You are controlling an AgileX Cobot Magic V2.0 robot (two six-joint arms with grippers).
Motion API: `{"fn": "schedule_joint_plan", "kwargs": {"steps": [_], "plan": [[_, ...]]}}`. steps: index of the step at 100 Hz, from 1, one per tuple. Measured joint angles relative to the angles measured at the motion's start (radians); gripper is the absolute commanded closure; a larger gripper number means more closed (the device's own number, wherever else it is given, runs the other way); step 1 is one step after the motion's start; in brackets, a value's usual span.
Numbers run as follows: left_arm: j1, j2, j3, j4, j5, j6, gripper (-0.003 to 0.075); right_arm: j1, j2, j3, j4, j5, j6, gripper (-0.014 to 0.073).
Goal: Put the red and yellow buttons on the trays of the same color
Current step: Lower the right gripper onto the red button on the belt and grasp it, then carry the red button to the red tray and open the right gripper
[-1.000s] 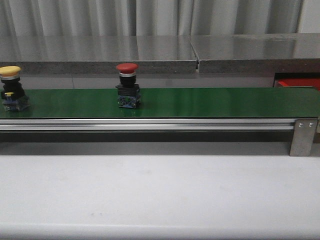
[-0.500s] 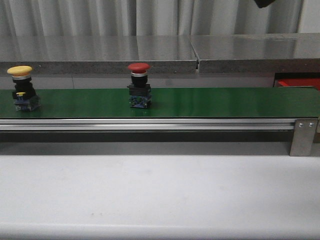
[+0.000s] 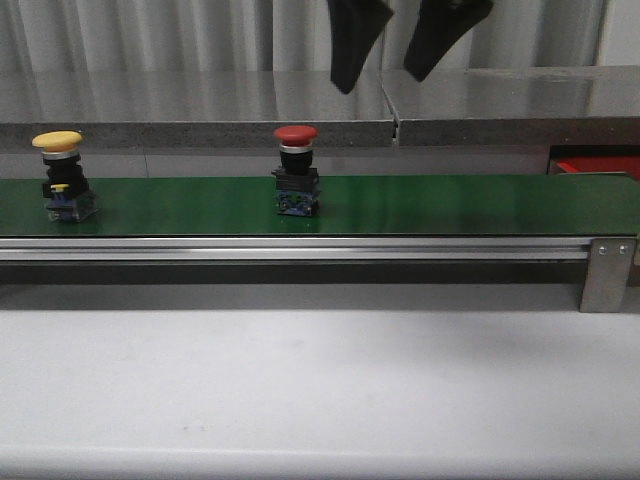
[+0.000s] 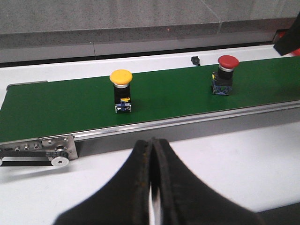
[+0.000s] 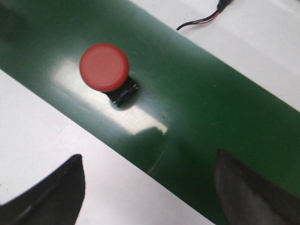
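A red button (image 3: 296, 170) stands upright on the green belt (image 3: 450, 205) near its middle; it also shows in the left wrist view (image 4: 227, 75) and the right wrist view (image 5: 105, 68). A yellow button (image 3: 60, 176) stands at the belt's left end and shows in the left wrist view (image 4: 121, 90). My right gripper (image 3: 380, 75) hangs open above the belt, up and to the right of the red button; in its wrist view (image 5: 149, 161) its fingers are wide apart and empty. My left gripper (image 4: 152, 143) is shut and empty over the white table. A corner of the red tray (image 3: 598, 166) shows at far right.
The belt's metal rail (image 3: 300, 248) and end bracket (image 3: 606, 272) run along the front. A grey stone ledge (image 3: 200, 110) lies behind the belt. The white table (image 3: 320, 390) lies in front. A small black part (image 4: 195, 59) and a cable (image 5: 206, 18) lie behind the belt.
Both buttons have moved to the right along the belt. My right gripper has come down into the front view from the top, open.
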Motion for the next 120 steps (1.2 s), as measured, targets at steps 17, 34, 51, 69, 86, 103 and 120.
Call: {"fn": "schedule_joint_plan", "kwargs": {"steps": [17,34,51,69,86,103,120], "plan": [[0.000,0.000,0.000,0.000,0.000,0.000,0.0741,0.009,0.146,-0.144,0.051,0.102,-0.062,0.0033],[0.000,0.000,0.000,0.000,0.000,0.000,0.0741,0.009,0.245,-0.237,0.067,0.113,-0.093,0.0033],[0.000,0.000,0.000,0.000,0.000,0.000,0.0741,0.009,0.301,-0.265,0.070,0.067,-0.106,0.0166],[0.000,0.000,0.000,0.000,0.000,0.000,0.0741,0.009,0.319,-0.265,0.070,0.050,-0.108,0.0447],[0.000,0.000,0.000,0.000,0.000,0.000,0.0741,0.009,0.317,-0.265,0.071,0.050,-0.108,0.0449],[0.000,0.000,0.000,0.000,0.000,0.000,0.0741,-0.023,0.269,-0.265,0.077,0.050,-0.087,0.0449],[0.000,0.000,0.000,0.000,0.000,0.000,0.0741,-0.152,0.195,-0.265,0.077,0.059,-0.070,0.0449]]}}
